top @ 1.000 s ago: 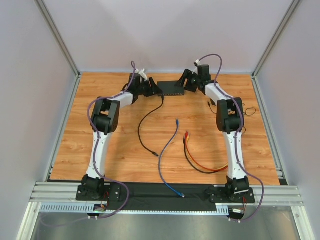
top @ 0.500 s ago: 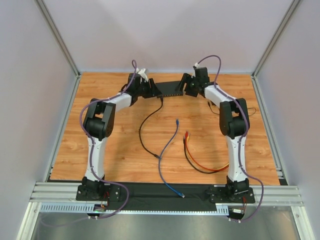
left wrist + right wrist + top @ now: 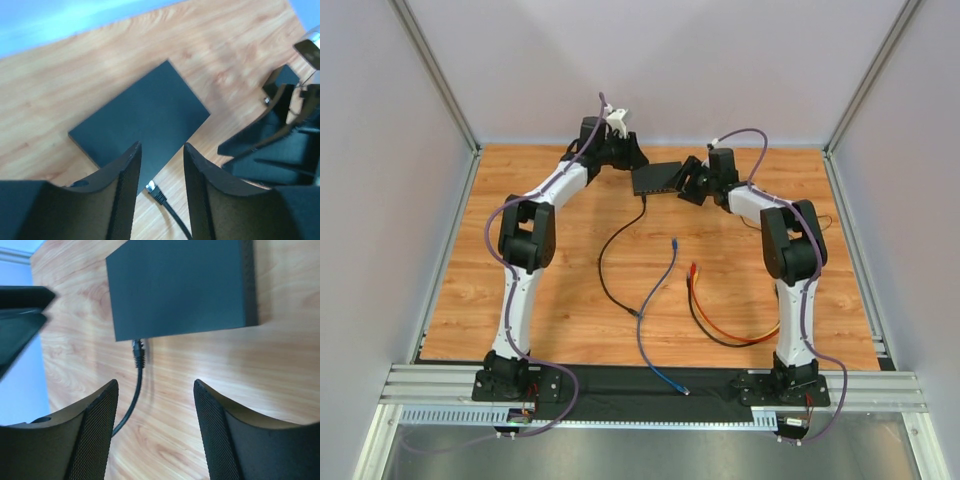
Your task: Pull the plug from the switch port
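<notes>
Lifting my left claw [image 3: 161, 147] off the switch [image 3: 140, 120] at the table's [image 3: 560, 290] far edge, fingers apart and empty; my right claw [image 3: 155, 386], also apart, is moving over the black plug [image 3: 138, 354], still plugged in.

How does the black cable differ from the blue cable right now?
The black cable has one plug seated in the switch; the blue cable lies unplugged, both ends loose. The blue cable reaches the near edge; the black cable stops mid-table. Both rest on the wooden table.
</notes>
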Robot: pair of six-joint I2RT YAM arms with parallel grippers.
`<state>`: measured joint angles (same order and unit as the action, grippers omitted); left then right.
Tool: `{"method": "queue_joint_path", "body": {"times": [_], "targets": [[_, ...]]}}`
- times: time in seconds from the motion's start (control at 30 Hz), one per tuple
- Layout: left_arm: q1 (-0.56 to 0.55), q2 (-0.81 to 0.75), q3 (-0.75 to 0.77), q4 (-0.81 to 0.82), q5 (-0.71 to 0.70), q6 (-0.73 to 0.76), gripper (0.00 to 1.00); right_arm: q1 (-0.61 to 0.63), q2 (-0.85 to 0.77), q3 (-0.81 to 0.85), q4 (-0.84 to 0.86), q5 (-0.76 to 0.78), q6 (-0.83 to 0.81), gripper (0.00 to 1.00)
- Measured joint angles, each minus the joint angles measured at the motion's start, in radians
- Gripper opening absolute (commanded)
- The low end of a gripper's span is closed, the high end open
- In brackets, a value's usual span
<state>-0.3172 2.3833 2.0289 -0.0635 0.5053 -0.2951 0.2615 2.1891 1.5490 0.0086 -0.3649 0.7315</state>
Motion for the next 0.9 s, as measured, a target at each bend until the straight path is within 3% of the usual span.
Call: {"method": "queue_joint_path", "body": {"times": [0.37, 0.9], "targets": [[0.0, 0.127, 0.072, -0.15, 0.009, 0.0, 0.41, 0.061, 0.077, -0.03, 0.218, -0.043, 0.175, 0.54], [-0.008, 0.14, 0.145, -0.304, -0.04, -0.004, 0.37, 0.079, 0.203, 0.039, 0.272, -0.048, 0.279, 0.41]]}}
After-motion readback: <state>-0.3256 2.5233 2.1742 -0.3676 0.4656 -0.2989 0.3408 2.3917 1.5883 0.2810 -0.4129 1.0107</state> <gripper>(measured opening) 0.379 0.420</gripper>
